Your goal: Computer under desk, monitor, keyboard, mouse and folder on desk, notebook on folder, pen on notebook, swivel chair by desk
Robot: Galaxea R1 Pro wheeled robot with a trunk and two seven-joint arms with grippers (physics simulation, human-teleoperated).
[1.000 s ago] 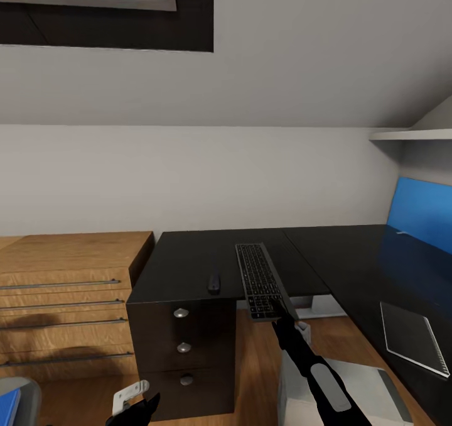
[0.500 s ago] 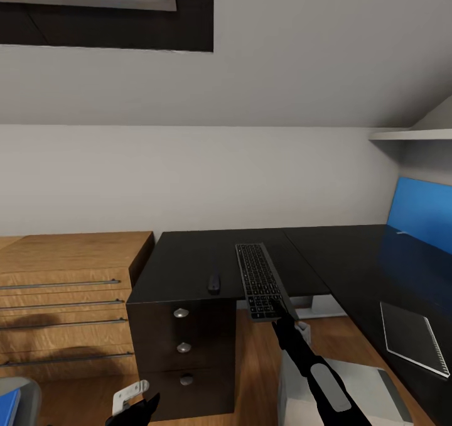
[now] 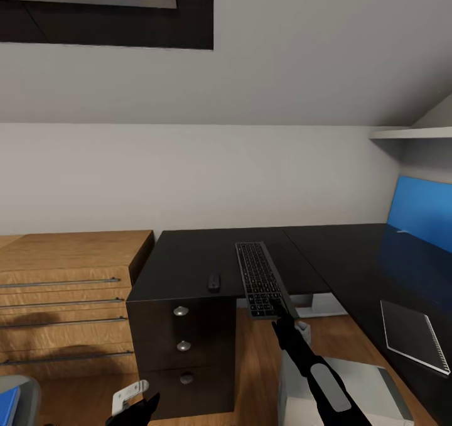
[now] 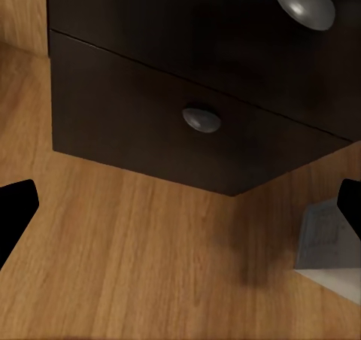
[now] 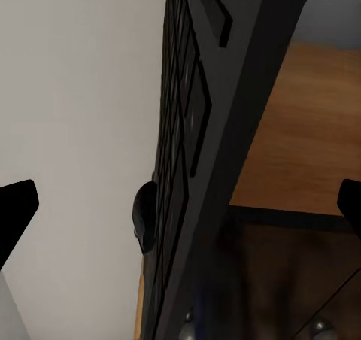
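- Where the head view looks down over both arms, the keyboard lies lengthwise on the black tabletop, its near end overhanging the front edge.
- Right hand: it sits at that overhanging end. In the right wrist view the fingertips stand wide apart, with the keyboard running between them; whether either one touches it cannot be told.
- Left hand: low beside the drawer block, fingers apart and empty; its wrist view faces a drawer knob above the wooden floor.
- Mouse: on the tabletop just beside the keyboard, not touching it.
- Notebook: flat on the right wing of the tabletop, well apart from the keyboard. A blue panel stands at the far right.
- Computer: a light grey case on the floor under the right arm.
- Judgement: the step in hand appears to be seating the keyboard. It should rest fully on the surface; push it squarely along its length, or grip the end firmly first, so it neither tips off nor sweeps the mouse.
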